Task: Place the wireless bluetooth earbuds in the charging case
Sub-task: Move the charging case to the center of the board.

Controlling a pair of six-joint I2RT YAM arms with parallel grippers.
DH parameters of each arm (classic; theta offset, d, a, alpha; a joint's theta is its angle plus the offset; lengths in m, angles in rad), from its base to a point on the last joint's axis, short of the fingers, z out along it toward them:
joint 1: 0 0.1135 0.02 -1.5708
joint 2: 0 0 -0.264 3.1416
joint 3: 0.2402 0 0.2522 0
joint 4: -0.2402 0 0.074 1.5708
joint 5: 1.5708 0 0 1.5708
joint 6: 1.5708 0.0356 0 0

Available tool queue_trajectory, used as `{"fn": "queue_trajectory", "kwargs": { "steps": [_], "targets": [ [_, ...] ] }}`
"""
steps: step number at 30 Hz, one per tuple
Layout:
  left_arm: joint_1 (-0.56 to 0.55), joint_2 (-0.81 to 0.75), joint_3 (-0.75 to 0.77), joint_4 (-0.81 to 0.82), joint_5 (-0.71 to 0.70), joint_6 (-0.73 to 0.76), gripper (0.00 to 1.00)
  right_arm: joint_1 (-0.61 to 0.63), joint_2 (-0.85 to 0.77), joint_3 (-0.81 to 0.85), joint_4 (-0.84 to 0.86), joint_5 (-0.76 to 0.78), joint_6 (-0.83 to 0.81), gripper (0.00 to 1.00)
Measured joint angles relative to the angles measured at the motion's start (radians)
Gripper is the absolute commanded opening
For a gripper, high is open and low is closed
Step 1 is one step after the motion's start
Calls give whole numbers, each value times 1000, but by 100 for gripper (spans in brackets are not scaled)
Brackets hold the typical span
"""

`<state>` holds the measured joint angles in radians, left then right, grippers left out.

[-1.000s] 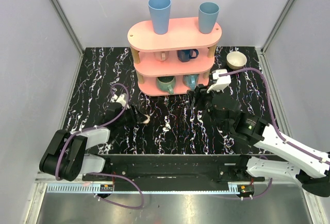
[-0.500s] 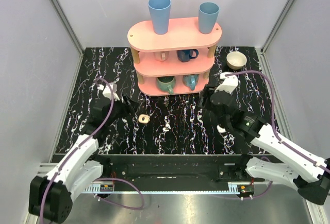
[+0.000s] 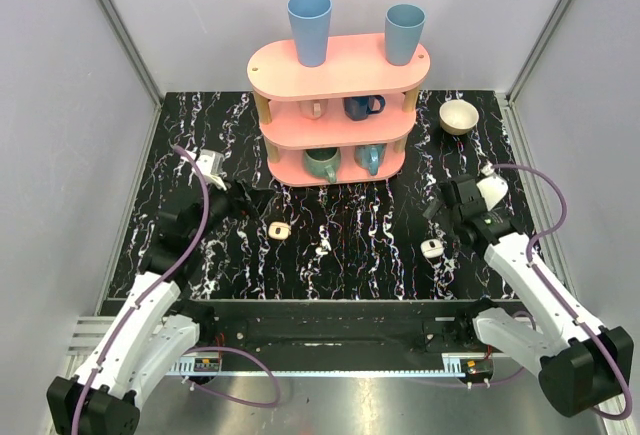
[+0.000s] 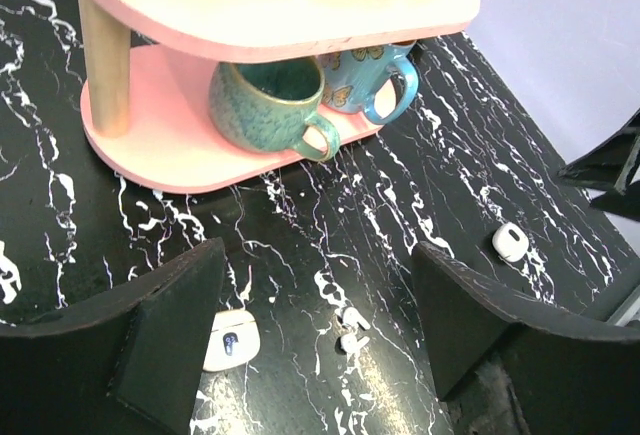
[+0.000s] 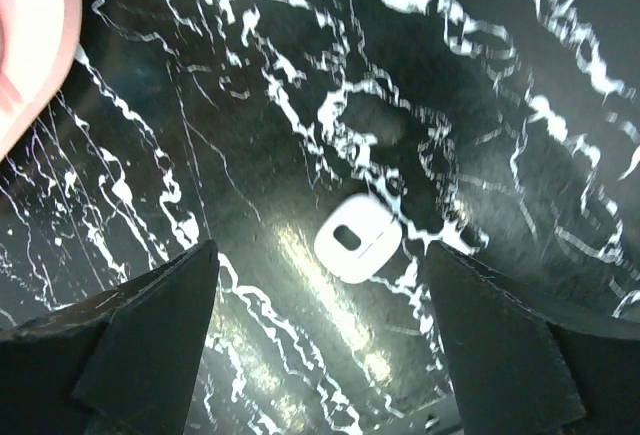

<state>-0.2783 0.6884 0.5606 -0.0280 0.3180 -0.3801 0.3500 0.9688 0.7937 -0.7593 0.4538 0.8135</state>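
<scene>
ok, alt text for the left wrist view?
Open left claw over a black marbled table, a small beige case and two white earbuds lying apart between its fingers. A white case lies further right; behind, a pink shelf holds a green mug and a blue mug.

Two blue tumblers, four mugs, one bowl, one pink rack, two small cases, two earbuds.
</scene>
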Motion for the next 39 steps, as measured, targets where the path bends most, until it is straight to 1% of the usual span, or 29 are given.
{"fn": "queue_trajectory", "kwargs": {
  "steps": [1,2,9,14,16,20,26,32,39],
  "targets": [
    [0,0,5,0,5,6,81,0,-2,-11,-14,-14,36,91],
    [0,0,10,0,8,12,81,0,-5,-17,-24,-29,66,94],
    [0,0,23,-12,0,26,82,0,-31,-100,-55,-64,351,94],
    [0,1,23,-32,-8,25,82,0,-14,-142,-59,-75,486,95],
    [0,1,23,-31,-9,25,82,0,16,-140,-55,-76,511,95],
    [0,1,23,-31,-8,24,82,0,108,-127,-46,-83,535,92],
    [0,1,23,-31,-11,24,82,0,198,-103,-35,-105,575,89],
    [0,1,23,-31,-13,21,82,-4,254,-82,-29,-115,607,86],
    [0,8,23,-31,-13,18,83,-39,259,-79,-23,-115,631,83]
  ]
}}
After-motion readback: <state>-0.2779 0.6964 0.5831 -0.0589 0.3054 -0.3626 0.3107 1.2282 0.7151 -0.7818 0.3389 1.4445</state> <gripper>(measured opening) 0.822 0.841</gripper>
